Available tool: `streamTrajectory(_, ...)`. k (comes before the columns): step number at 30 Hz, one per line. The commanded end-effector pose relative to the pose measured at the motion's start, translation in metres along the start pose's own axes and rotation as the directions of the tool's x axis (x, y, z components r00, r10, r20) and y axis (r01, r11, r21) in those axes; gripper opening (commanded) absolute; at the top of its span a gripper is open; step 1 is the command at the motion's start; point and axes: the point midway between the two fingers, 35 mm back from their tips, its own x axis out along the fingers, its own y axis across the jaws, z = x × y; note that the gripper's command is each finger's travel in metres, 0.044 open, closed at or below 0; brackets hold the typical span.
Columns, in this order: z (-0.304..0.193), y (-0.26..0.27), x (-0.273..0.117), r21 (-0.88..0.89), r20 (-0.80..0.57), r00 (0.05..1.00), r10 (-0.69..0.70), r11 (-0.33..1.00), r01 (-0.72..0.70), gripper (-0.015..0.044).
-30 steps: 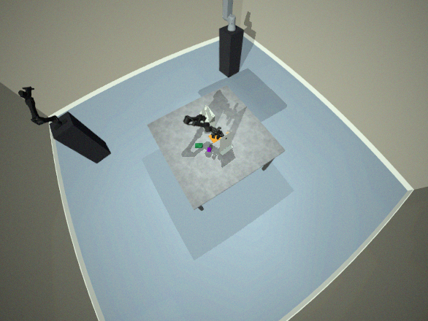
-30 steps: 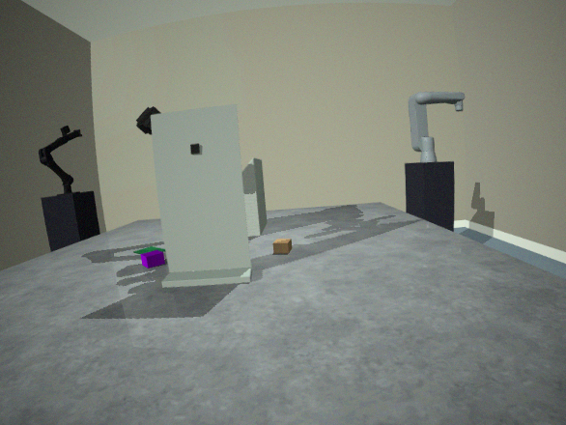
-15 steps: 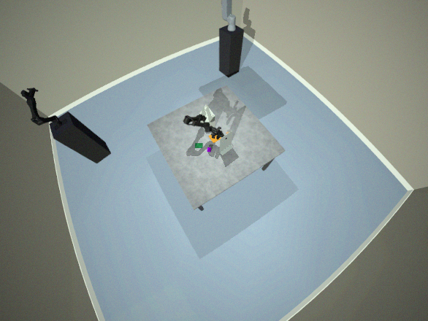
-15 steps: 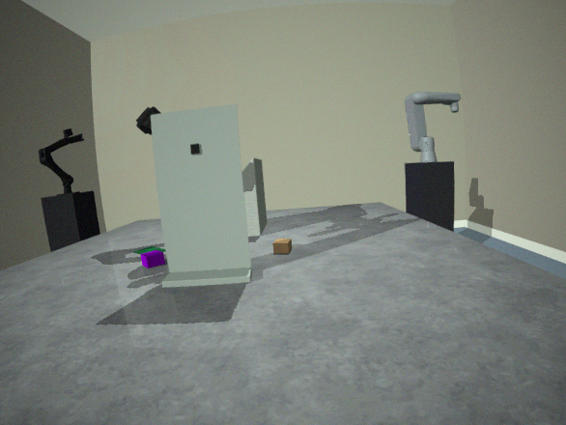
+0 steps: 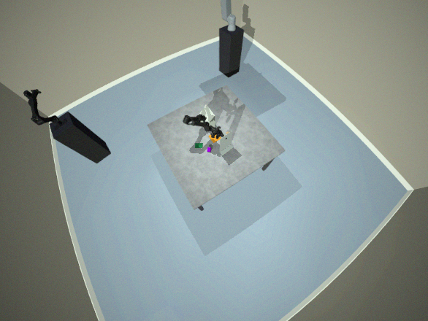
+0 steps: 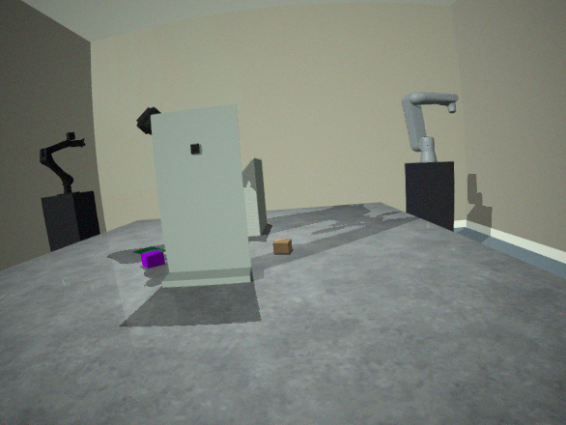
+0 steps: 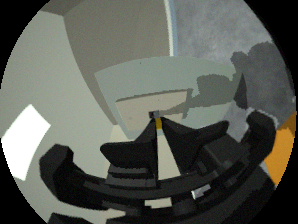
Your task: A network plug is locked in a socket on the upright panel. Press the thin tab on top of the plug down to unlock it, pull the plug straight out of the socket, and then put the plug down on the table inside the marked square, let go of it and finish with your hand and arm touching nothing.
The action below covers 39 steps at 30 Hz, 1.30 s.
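The upright panel (image 5: 226, 145) (image 6: 203, 208) (image 7: 145, 72) stands on the table (image 5: 182, 175) (image 6: 338, 338). A dark square opening (image 6: 195, 149) shows high on its far face. In the wrist view, the dark socket (image 7: 153, 114) is just beyond my fingertips. My gripper (image 7: 157, 120) is nearly closed, shut on the plug; only a small yellow part of the plug (image 7: 159, 124) shows between the tips, and its tab cannot be made out. The plug is close against the socket. A flat orange patch (image 5: 215, 138) (image 7: 285, 152) lies below the gripper, perhaps the marked square.
A purple block (image 5: 209, 149) (image 6: 153, 259) and a green object (image 5: 199, 145) (image 6: 149, 250) lie near the panel. A brown block (image 6: 282, 246) lies on its other side. A second pale upright piece (image 5: 207, 112) (image 6: 260, 198) stands behind, close to my arm. Two other arms stand on dark pedestals.
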Motion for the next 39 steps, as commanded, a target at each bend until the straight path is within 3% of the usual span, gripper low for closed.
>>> streamTrajectory(1, -0.001, 0.0, -0.004, -0.003, -0.001, 1.0, -0.001, 1.0, 0.001, 0.0)
streamTrajectory(39, -0.01, 0.0, -0.026, -0.002, -0.002, 1.0, -0.002, 1.0, 0.002, 0.0)
